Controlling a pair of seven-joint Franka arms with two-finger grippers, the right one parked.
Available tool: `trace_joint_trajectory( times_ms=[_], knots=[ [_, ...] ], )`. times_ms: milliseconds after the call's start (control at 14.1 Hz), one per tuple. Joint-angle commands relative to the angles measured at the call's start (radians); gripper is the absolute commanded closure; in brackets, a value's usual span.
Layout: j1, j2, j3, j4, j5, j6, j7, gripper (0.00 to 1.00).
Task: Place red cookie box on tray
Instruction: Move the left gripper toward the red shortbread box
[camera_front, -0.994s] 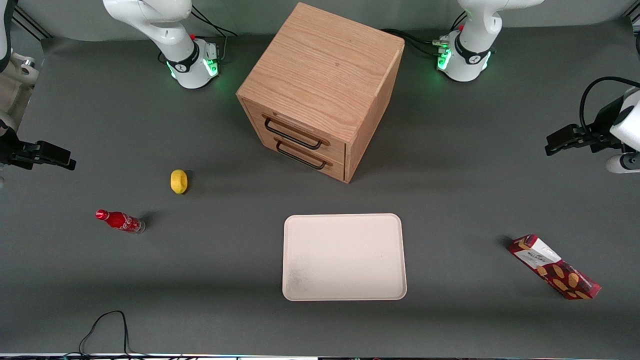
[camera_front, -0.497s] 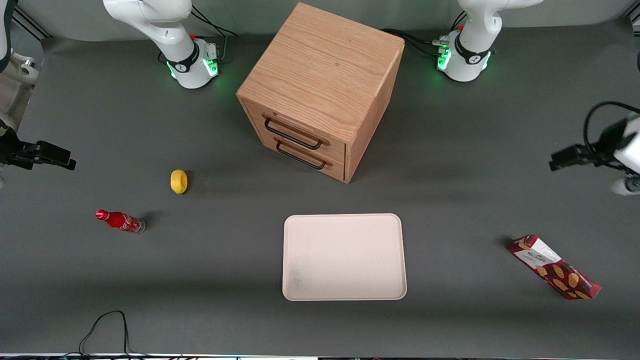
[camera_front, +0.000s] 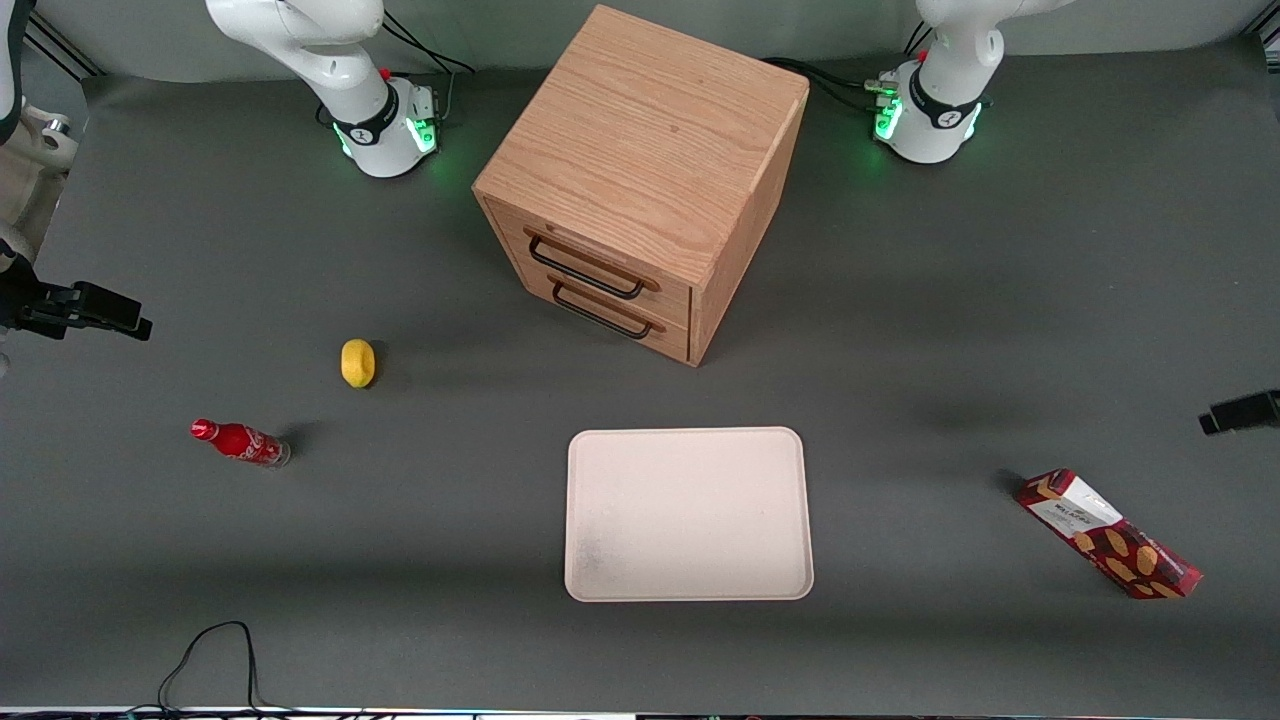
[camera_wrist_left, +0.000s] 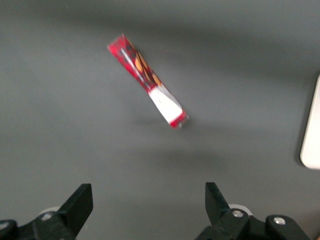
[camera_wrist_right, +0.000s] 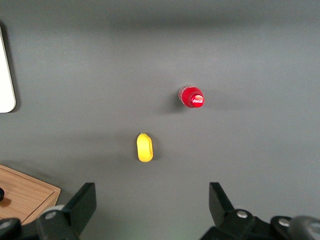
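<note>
The red cookie box (camera_front: 1108, 533) lies flat on the grey table toward the working arm's end, its white label panel facing up. In the left wrist view the same box (camera_wrist_left: 147, 80) lies aslant on the mat. The pale cream tray (camera_front: 688, 513) sits in the middle of the table, nearer the front camera than the cabinet, with nothing on it; a strip of its rim (camera_wrist_left: 312, 130) shows in the left wrist view. My left gripper (camera_front: 1240, 412) hangs at the table's working-arm end, a little farther from the front camera than the box. The gripper (camera_wrist_left: 148, 200) is open and holds nothing.
A wooden drawer cabinet (camera_front: 650, 170) with two shut drawers stands at the table's back. A yellow lemon (camera_front: 357, 362) and a small red soda bottle (camera_front: 240, 442) lie toward the parked arm's end. A black cable (camera_front: 210, 650) loops at the table's front edge.
My left gripper has travelled toward the front camera and closer to the red cookie box, and now only its tip shows in the front view. Nothing else has moved.
</note>
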Motion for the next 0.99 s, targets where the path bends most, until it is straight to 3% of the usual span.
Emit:
trace_joint_trajectory(
  times_ms=[0, 284, 710, 923],
  knots=[
    [-0.004, 0.144, -0.005, 0.206, 0.04, -0.022, 0.027, 0.0],
    [-0.004, 0.194, -0.005, 0.248, 0.042, 0.01, 0.007, 0.0],
    [-0.004, 0.218, -0.008, 0.22, 0.027, 0.067, -0.612, 0.0],
    [-0.004, 0.243, -0.009, 0.193, 0.027, 0.127, -0.754, 0.0]
  ],
)
